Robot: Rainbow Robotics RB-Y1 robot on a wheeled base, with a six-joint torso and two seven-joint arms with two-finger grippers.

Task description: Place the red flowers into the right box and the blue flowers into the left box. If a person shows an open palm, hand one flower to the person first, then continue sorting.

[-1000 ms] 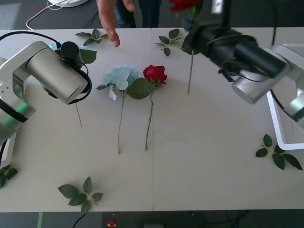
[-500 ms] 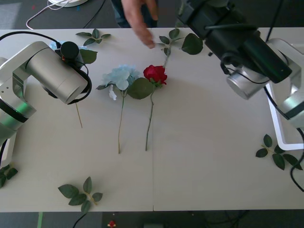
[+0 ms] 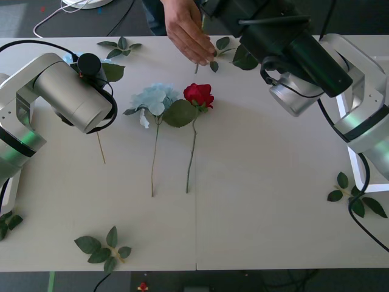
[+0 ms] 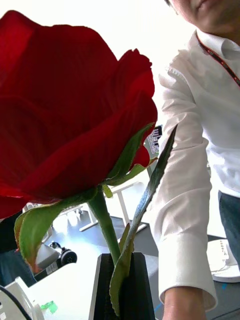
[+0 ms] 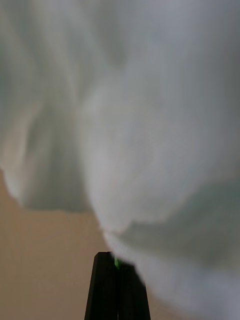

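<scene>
My right end effector (image 4: 119, 292), clamped on a red rose (image 4: 70, 110), met the person's hand (image 3: 189, 33); left end effector (image 5: 117, 290) gripped a blue flower (image 5: 125, 125); two flowers remained below, unsorted.

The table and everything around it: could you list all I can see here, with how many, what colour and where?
table: one, cream, under everything
red roses: two; one lying mid-table, one held in the right pincer
blue flowers: two, pale blue; one beside the lying rose, one in the left pincer
loose leaf sprigs: several, green, scattered along the table edges
right box: one, white, at the table's right edge
person's hand: one, at the far edge, touching a stem
left pincer: black, shut on a blue flower
right pincer: black, shut on a rose
</scene>
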